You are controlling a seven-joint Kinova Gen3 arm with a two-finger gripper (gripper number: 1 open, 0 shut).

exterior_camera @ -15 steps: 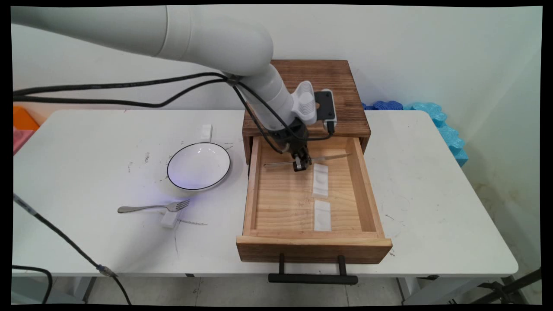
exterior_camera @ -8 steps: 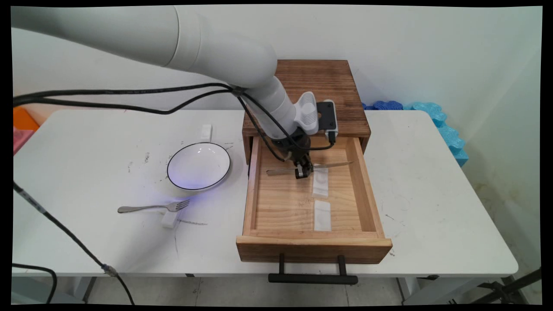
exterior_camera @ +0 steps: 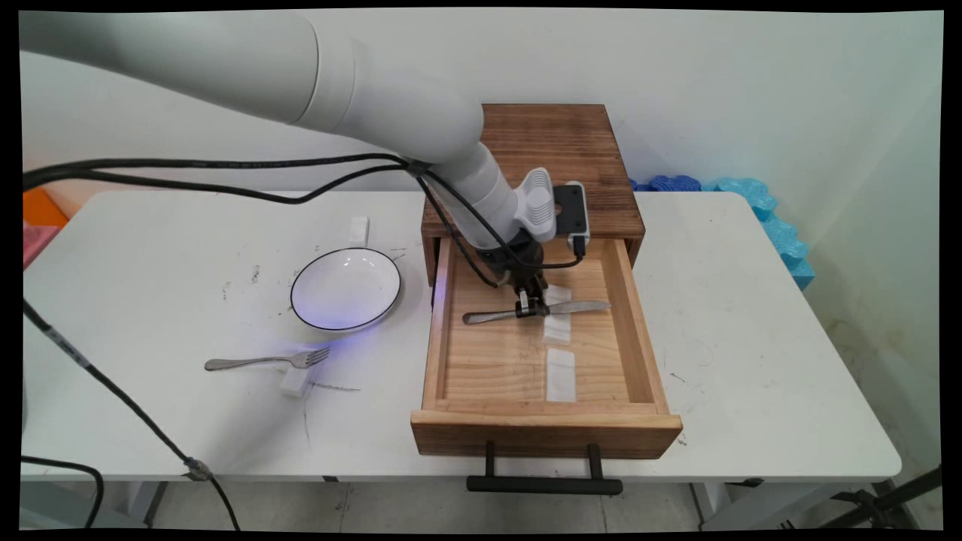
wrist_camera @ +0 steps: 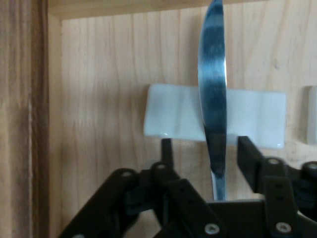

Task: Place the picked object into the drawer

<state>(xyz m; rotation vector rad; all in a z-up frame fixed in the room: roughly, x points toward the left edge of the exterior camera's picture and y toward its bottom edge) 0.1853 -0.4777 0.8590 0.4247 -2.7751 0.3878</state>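
A metal table knife (exterior_camera: 579, 306) lies across the open wooden drawer (exterior_camera: 545, 434), its blade (wrist_camera: 213, 84) over a white rest (wrist_camera: 173, 116) on the drawer floor. My gripper (exterior_camera: 528, 306) is down in the drawer over the knife's middle. In the hand view its fingers (wrist_camera: 167, 148) stand apart on either side of the knife without touching it, so the gripper (wrist_camera: 205, 148) is open. A second white rest (exterior_camera: 561, 374) lies nearer the drawer front.
The drawer belongs to a dark wooden cabinet (exterior_camera: 541, 150) at the table's back. A white bowl (exterior_camera: 346, 288) and a fork (exterior_camera: 267, 361) propped on a white block (exterior_camera: 295, 382) sit to the left. Blue foam (exterior_camera: 751, 203) lies at the back right.
The gripper and knife came down and toward the drawer front, from above the drawer's back to the white rest. The knife now lies on the rest.
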